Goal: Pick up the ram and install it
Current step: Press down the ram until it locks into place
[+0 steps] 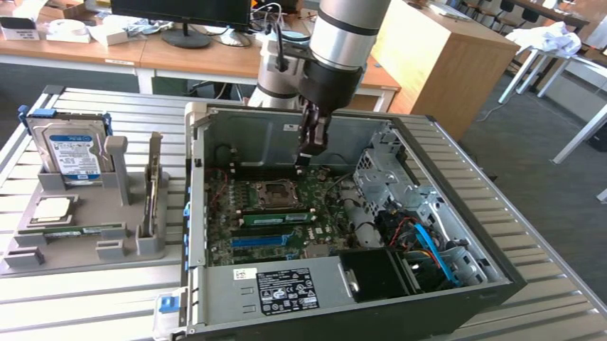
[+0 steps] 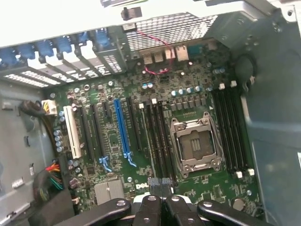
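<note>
On the exterior view's left, a grey holder (image 1: 85, 234) on the slatted metal table (image 1: 550, 241) carried a blue-labelled hard drive (image 1: 68, 151) standing upright, a square silver processor (image 1: 50, 208) lying below it, and a ram (image 1: 74, 230) stick lying flat in a slot near the holder's front edge. A second thin card (image 1: 153, 188) stood on edge at the holder's right side. To the right lay the open computer case (image 1: 455, 298), its motherboard (image 1: 284, 213) facing up, with another green memory stick (image 1: 277, 217) already seated just below the empty processor socket (image 1: 281, 190). The gripper (image 1: 310, 150) hung inside the case above the board, just beyond the socket, its fingers closed together with nothing between them, well apart from the ram on the holder. The wrist view added detail the exterior view lacked: the closed fingertips (image 2: 155, 184) pressed together near the socket (image 2: 194, 144), a blue expansion slot (image 2: 121, 127), a white slot (image 2: 72, 132), and rows of black memory slots (image 2: 230, 132) beside the socket.
</note>
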Controlling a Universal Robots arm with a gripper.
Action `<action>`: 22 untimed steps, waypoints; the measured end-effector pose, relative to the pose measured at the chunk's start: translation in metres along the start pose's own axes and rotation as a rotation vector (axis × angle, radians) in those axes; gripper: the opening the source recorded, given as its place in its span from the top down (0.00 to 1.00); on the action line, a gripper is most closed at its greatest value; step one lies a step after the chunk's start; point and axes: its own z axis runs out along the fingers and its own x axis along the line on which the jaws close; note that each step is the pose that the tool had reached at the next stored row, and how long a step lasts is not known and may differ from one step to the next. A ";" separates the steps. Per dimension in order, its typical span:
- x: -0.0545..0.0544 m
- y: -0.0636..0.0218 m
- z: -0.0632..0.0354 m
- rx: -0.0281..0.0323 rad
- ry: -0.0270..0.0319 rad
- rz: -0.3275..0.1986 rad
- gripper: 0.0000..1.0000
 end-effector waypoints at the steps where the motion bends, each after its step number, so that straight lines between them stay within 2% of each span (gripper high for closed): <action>1: 0.000 0.0000 0.0001 0.0001 -0.0004 0.013 0.90; 5: 0.000 0.0000 0.0003 0.0007 -0.0020 0.064 0.90; 9: 0.000 0.0000 0.0007 0.0015 -0.0043 0.138 0.90; 22: 0.000 -0.0001 0.0012 0.0031 -0.0090 0.287 0.90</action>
